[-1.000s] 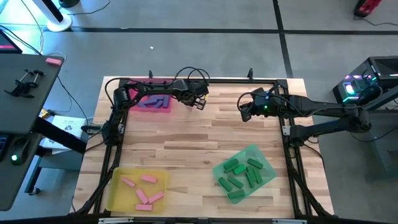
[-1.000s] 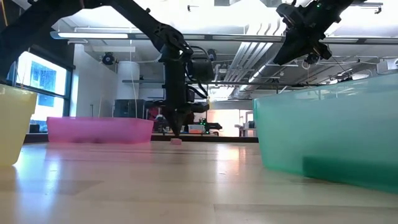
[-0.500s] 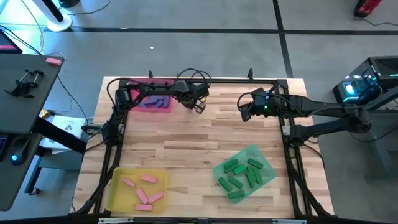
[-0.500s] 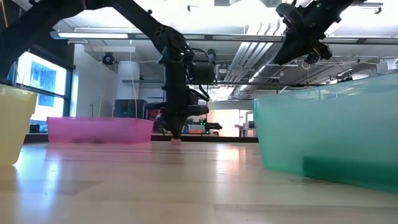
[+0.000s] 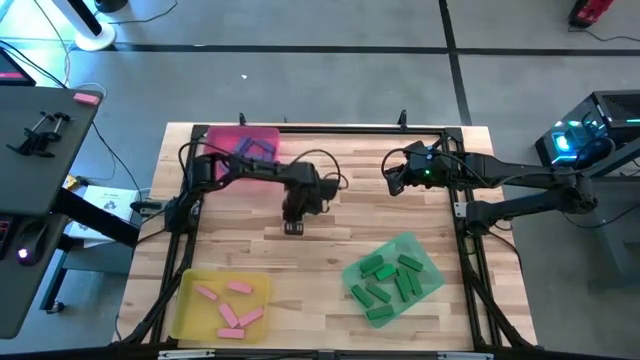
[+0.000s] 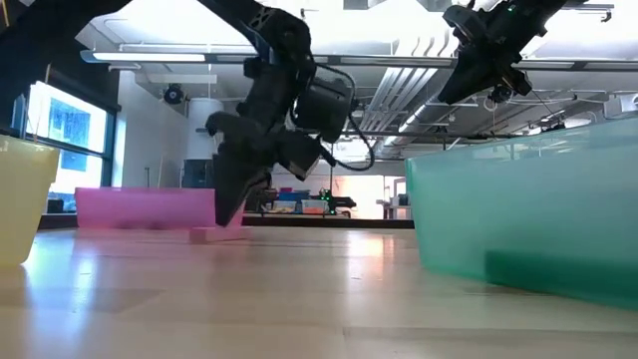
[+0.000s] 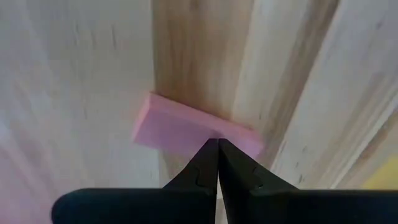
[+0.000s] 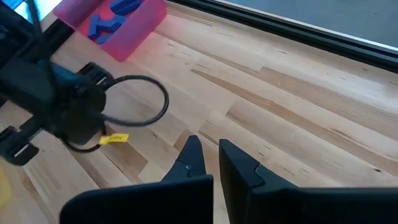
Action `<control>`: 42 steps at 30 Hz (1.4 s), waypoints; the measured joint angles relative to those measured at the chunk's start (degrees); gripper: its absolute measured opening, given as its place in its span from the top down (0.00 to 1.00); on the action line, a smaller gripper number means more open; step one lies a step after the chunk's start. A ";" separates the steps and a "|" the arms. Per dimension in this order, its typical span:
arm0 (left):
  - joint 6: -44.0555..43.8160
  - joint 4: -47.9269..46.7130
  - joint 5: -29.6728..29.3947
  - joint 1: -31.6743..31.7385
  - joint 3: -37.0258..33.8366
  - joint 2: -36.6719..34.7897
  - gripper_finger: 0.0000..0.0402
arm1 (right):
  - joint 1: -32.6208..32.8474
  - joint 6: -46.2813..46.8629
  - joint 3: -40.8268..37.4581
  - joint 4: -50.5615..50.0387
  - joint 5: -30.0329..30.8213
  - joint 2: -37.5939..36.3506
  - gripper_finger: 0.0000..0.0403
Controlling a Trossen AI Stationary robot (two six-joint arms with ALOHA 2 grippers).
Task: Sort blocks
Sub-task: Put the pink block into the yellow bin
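1. While the sorting looked nearly done, one pink block (image 7: 193,132) lay flat on the bare wood near the middle of the table (image 5: 330,215), apart from every tray.
2. Pink blocks (image 5: 228,300) sat in the yellow tray (image 5: 183,310) at the near left corner, green blocks (image 5: 390,275) filled the green tray (image 5: 420,255) toward the near right, and blue blocks (image 8: 112,15) lay in the pink tray (image 5: 215,140) at the far left corner. The colours had plainly been kept apart, so the stray pink one probably belonged with the others in the yellow tray.
3. The left gripper (image 5: 294,226) was down at that stray block, its fingers pressed fully together with no gap between them.
4. In the left wrist view the joined tips (image 7: 217,147) met the block's near edge; they touched it but held nothing. That suited a nudge or push across the wood rather than a lift, though the purpose is only a guess.
5. From table height the same gripper (image 6: 227,214) leaned low over the block (image 6: 212,235), which rested on the wood in front of the pink tray.
6. The right gripper (image 5: 392,182) waited above the far right part of the table, closed as well and empty, clear of the trays.
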 joint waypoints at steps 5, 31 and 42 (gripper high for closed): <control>-2.98 -1.17 -2.04 0.46 3.85 -1.89 1.00 | -0.07 -1.04 -0.01 0.01 0.56 0.00 1.00; -71.62 21.32 -21.00 -16.53 -34.35 -40.41 0.93 | 0.00 -3.39 -0.02 -0.02 -4.75 0.04 1.00; -59.90 34.49 -18.32 -8.94 -36.78 -38.20 0.53 | 0.00 8.67 -0.02 0.04 -4.60 1.88 1.00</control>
